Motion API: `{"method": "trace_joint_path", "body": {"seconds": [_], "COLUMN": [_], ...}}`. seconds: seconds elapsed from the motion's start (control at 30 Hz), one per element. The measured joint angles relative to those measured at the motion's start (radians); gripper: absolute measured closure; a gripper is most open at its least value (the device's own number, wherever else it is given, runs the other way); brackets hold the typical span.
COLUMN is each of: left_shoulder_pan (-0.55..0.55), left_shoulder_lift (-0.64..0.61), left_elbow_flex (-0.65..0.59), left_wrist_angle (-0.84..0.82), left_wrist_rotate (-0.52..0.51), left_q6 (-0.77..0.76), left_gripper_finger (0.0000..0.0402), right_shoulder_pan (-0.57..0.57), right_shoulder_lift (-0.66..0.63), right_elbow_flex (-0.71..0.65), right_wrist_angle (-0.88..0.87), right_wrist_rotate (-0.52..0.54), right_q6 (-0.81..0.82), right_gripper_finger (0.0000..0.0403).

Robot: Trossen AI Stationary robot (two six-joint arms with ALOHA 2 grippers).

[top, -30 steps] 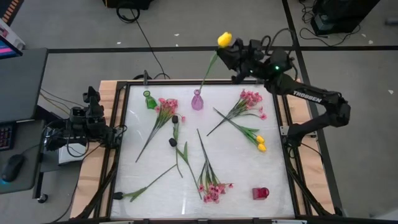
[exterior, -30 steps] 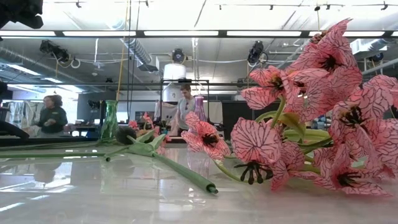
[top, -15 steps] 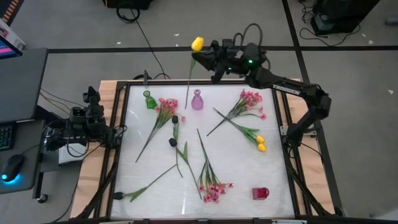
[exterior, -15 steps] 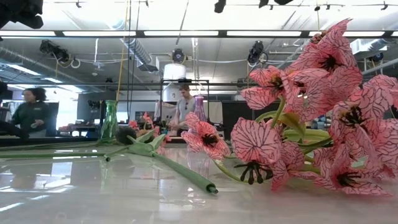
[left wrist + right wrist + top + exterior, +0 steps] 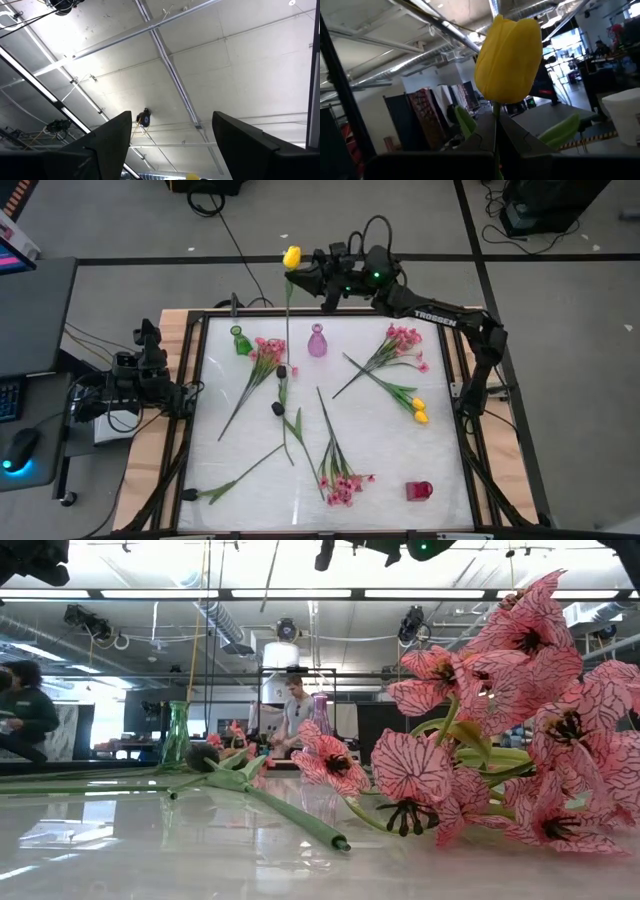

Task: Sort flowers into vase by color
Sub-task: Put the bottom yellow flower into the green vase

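- The right gripper [image 5: 312, 273] hangs high over the table's far edge, near twelve o'clock on the white mat, clenched on the stem of a yellow tulip [image 5: 291, 256].
- From the right wrist the grip shows plainly: the stem is pinched just under the yellow bloom [image 5: 509, 59], a leaf poking out beside it.
- The long stem dangles toward the mat, its lower end near the dark tulip head [image 5: 282, 371] and just at three o'clock from the pink spray [image 5: 266, 352] by the green vase [image 5: 238, 340].
- The purple vase [image 5: 317, 342] stands just at three o'clock from the hanging stem.
- As I read it, this step is threading the stem into a vase mouth. Which vase takes yellow I cannot tell.
- To do it well, I'd let the stem hang plumb first, line its tip over the narrow neck, then lower straight and slowly. A swinging tip could tip the vase.
- Two more yellow tulips [image 5: 418, 410] lie at three o'clock. Another pink spray [image 5: 404, 342] lies at two o'clock, a third [image 5: 341, 484] at six.
- The left gripper [image 5: 165, 150] is parked off the table's nine o'clock side, fingers spread wide and empty, pointing at the ceiling.
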Motion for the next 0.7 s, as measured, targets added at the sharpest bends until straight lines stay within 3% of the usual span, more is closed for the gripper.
{"method": "trace_joint_path", "body": {"seconds": [0.2,0.37,0.5,0.7], "left_shoulder_pan": [0.0,0.0,0.0,0.0], "left_shoulder_lift": [0.0,0.001,0.0,0.001], "left_elbow_flex": [0.0,0.0,0.0,0.0], "left_wrist_angle": [0.0,-0.061,-0.086,-0.362], "left_wrist_rotate": [0.001,0.0,-0.025,-0.005], "left_q6": [-0.06,-0.367,-0.506,-0.788], "left_gripper_finger": [0.0118,0.0118,0.0118,0.0118], "right_shoulder_pan": [0.0,0.0,0.0,0.0], "right_shoulder_lift": [0.0,0.0,0.0,-0.001], "right_elbow_flex": [0.002,0.002,0.002,0.002], "right_wrist_angle": [-0.001,-0.003,-0.01,-0.013], "right_wrist_rotate": [-0.009,-0.009,-0.009,-0.009], "right_q6": [0.001,0.001,0.001,0.005], "right_gripper_finger": [0.0389,0.0389,0.0389,0.0389]}}
